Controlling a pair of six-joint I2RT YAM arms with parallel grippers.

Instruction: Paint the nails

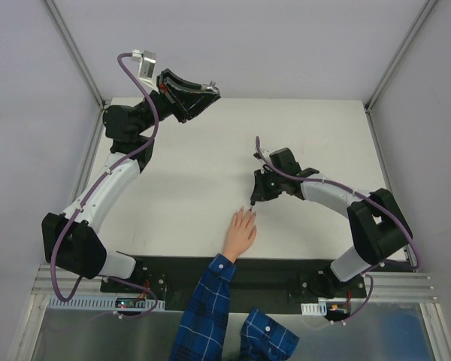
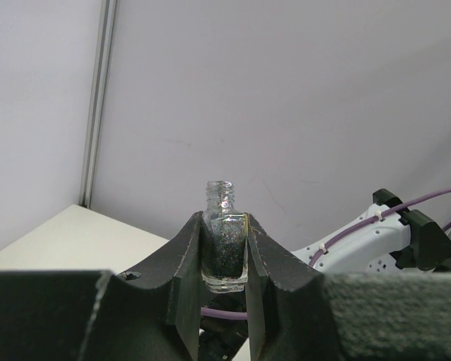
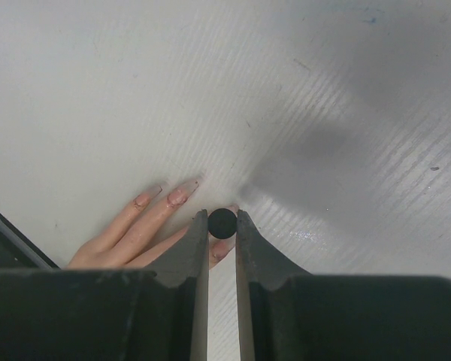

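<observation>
The left arm [image 1: 109, 184] and the right arm [image 1: 327, 194] are being shown as white shells joined by bulky black joint housings. A purple cable [image 1: 156, 120] is being run along each arm, and pale zip ties [image 2: 325, 248] are being used to bind it. The left gripper [image 2: 224, 226] and the right gripper [image 3: 222, 218] are being presented with matte black, wedge-shaped fingers.
</observation>
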